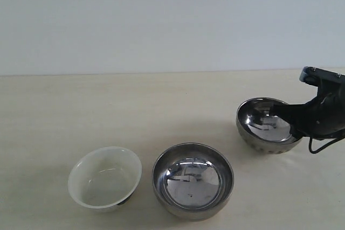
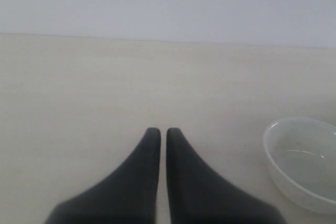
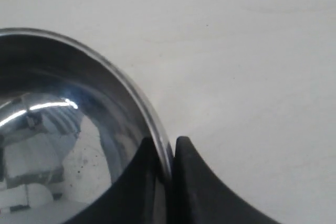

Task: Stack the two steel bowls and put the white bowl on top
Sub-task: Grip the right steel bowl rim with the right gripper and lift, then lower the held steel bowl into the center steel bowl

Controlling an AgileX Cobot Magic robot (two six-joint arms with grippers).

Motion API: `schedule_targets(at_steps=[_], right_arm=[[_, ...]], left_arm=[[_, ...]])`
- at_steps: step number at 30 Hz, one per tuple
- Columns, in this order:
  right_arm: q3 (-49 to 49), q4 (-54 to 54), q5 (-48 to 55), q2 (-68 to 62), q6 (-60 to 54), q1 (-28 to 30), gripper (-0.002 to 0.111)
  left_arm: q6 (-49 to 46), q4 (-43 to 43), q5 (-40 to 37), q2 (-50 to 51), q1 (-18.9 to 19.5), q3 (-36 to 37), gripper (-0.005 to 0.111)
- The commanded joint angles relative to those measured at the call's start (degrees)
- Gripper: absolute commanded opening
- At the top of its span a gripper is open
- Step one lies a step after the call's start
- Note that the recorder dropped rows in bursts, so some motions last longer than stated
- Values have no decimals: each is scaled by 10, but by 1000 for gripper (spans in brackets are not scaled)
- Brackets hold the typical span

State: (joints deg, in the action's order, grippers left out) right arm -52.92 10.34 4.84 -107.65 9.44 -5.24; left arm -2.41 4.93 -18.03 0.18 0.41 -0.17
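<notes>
Left gripper (image 2: 163, 129) is seen closed on nothing, with the white bowl (image 1: 105, 178) close by at near left, the smooth steel bowl (image 1: 192, 181) is set just right of it, and the ribbed steel bowl (image 1: 267, 125) is found farther back right, its rim clamped by the right gripper (image 3: 166, 142).

Nothing readable is showing in any of the three views: no text, label, brand, number or sign is appearing on any surface
</notes>
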Motion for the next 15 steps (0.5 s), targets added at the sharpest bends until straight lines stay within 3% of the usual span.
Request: schedule_targets(at_steps=[1,15], right_arm=[[2,-7,54,43,-14,1,0],[2,87,213,208,-157,-20,0]], left_arm=[[3,0,4,-2,-3,2,4],[3,0,4,-2,-3,2,4]])
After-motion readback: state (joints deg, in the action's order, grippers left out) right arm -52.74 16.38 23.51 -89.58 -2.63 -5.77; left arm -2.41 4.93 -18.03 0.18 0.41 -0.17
